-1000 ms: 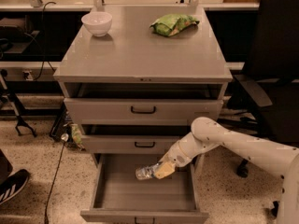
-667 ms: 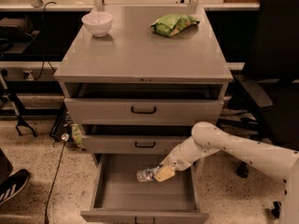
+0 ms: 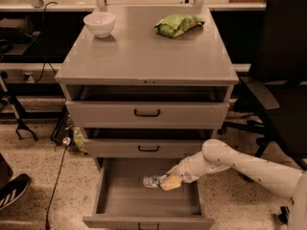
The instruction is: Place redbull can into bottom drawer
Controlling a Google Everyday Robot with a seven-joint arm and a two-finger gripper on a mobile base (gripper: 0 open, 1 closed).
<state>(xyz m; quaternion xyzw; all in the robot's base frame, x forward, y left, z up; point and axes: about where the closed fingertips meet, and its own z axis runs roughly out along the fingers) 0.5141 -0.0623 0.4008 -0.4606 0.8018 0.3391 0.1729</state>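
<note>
**Can eased lower into the open drawer, not let go yet**

My tool (image 3: 166, 182), tan-fingered at the end of the white arm, is reaching in from the right and sits inside the mouth of the deep grey bottom drawer (image 3: 144, 206), which is pulled fully out. It is clenched on the slim shiny silver redbull can (image 3: 151, 180). The can lies on its side and sticks out to the left of the fingers, over the middle of the drawer's bare floor.

Over the last second the wrist has sunk a little and the can has gone down with it, so it now sits below the drawer's rim instead of hovering higher. I cannot tell whether it already touches the floor.

I read that as the carry being done and the set-down nearly there. What remains is to let go and lift the arm clear. Lying sideways, the can may roll once freed, so I would release it low.

On the grey desk (image 3: 144, 56), the white bowl (image 3: 99, 23) and the green crinkled bag (image 3: 178, 25) have stayed put.
</note>
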